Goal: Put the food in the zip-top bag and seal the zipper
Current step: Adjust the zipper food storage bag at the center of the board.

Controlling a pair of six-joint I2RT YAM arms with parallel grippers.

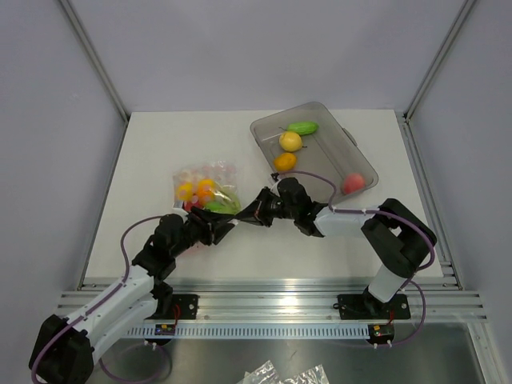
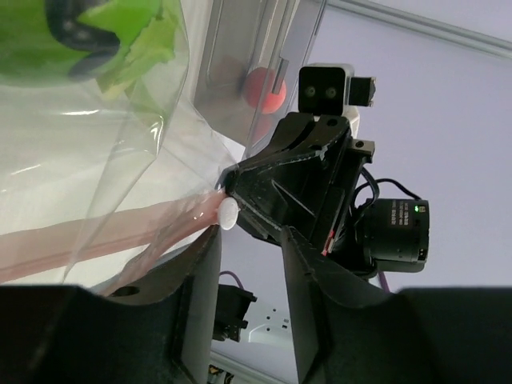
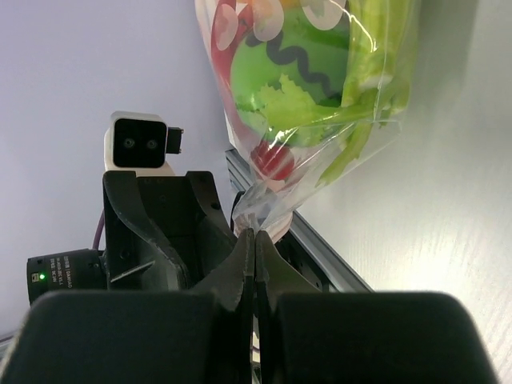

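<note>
White table: 2 things on it, zip-top bag (food inside) & grey tray.

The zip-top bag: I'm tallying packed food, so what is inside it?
Through the clear zip-top bag show a yellow piece, an orange piece, a leafy green piece and a small red piece. They overlap, so anything beneath is hidden.

One clear zip-top bag is being shown on one white table. Inside it, at least four pieces of toy food are being seen, yellow, orange, red and green; the exact number cannot be told through the crumpled film. One grey tray is being shown as well, and four more pieces are being counted in it: one green piece, one yellow piece, one orange piece and one pink-red piece. Two robot arms are being shown: one left arm and one right arm.
</note>
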